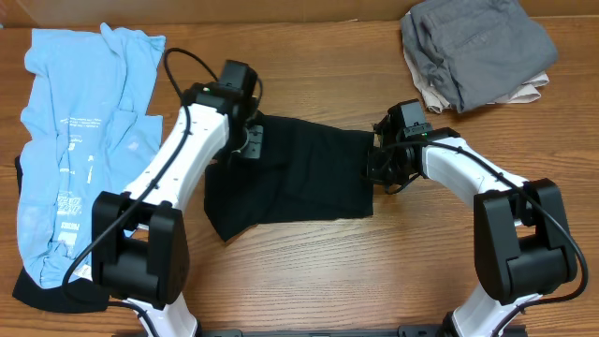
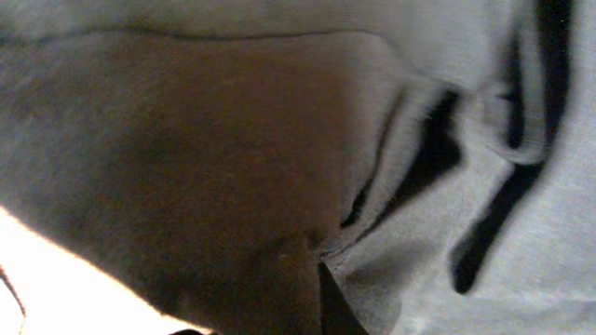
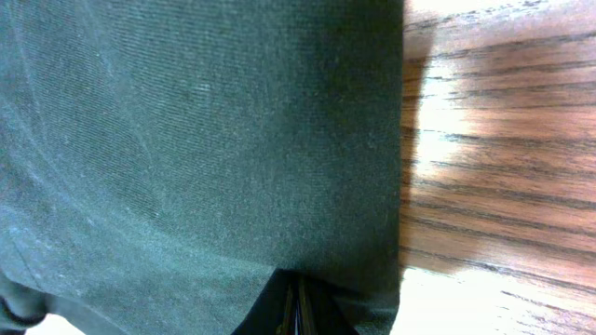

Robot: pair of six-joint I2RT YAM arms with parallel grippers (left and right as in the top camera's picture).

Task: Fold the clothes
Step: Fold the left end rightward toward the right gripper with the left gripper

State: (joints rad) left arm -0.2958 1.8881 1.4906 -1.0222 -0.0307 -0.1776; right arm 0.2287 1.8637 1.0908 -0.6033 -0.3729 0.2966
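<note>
— Where does the black garment [image 1: 290, 173] lie?

— Spread near the middle of the counter [image 1: 328, 271], roughly flat, with a loose flap trailing toward the near edge on its left side. Each arm is at one end of it: the left gripper [image 1: 251, 142] at its far left corner, the right gripper [image 1: 379, 168] at its right edge.

— Why one at each end?

— Likely so that the cloth can be kept taut between them and one edge carried over evenly. That is a judgement from the placing.

— Do the fingers hold anything?

— In the right wrist view the right gripper [image 3: 298, 312] has its fingers drawn narrow, nearly together, with the black garment [image 3: 186, 140] running over them beside bare counter [image 3: 494, 140]; it seems to pinch the hem. In the left wrist view creased cloth fills the frame and no fingers show clearly, but that hand is closed, most likely on the cloth.

— Any baskets or bins?

— None in view. The nearest thing to a store is the grey folded pile [image 1: 477, 47] at the far right corner, resting on a beige piece [image 1: 529, 92]; finished items appear to be gathered there. Along the left edge a blue shirt [image 1: 80, 140] lies unfolded over some dark cloth [image 1: 42, 292], probably waiting its turn.
</note>
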